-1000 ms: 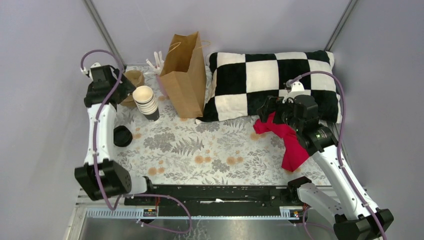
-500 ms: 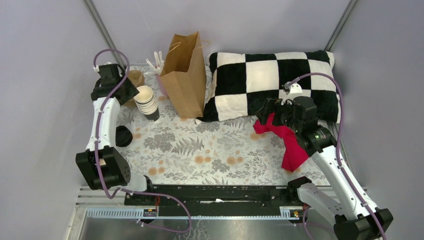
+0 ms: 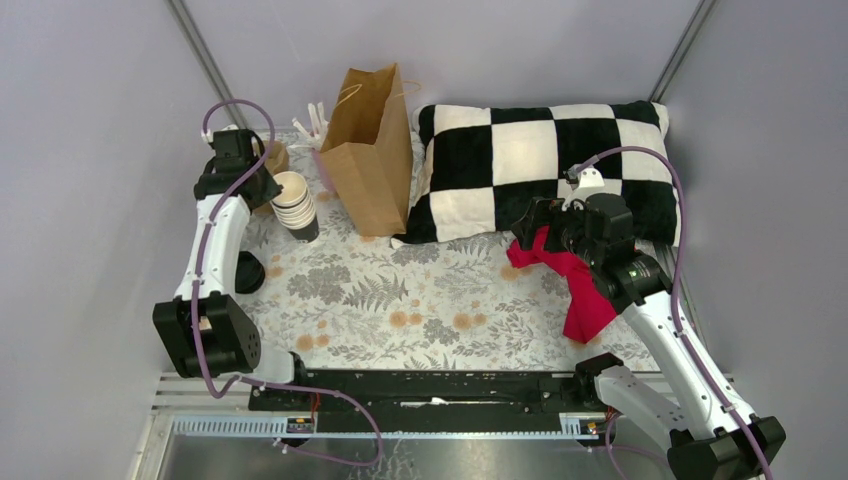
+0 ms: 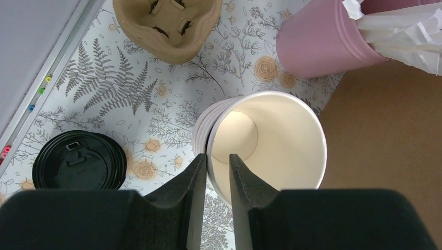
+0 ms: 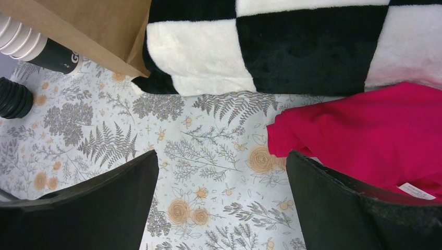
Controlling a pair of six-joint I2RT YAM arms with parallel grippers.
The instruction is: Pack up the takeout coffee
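No takeout coffee with a lid on it shows in any view. A stack of lidless black cups with white insides (image 3: 296, 206) (image 4: 271, 140) stands at the back left, just left of the brown paper bag (image 3: 370, 150). My left gripper (image 3: 266, 186) (image 4: 217, 156) hangs over the stack's near rim. Its jaws are narrowed astride the top cup's wall, one finger outside and one inside, with a slim gap still showing. A pile of black lids (image 4: 78, 161) (image 3: 245, 272) lies to the left. My right gripper (image 5: 221, 156) (image 3: 530, 216) hovers open above the floral cloth with nothing between its fingers.
A pulp cup carrier (image 4: 167, 23) and a pink cup of wrapped utensils (image 4: 318, 41) sit behind the stack. A black-and-white checked pillow (image 3: 540, 160) lies at the back right. A red cloth (image 3: 585, 290) (image 5: 375, 130) is under the right arm.
My left arm has swung right from the back-left corner to the cup stack, and its jaws have narrowed from wide open. The right arm has barely moved.
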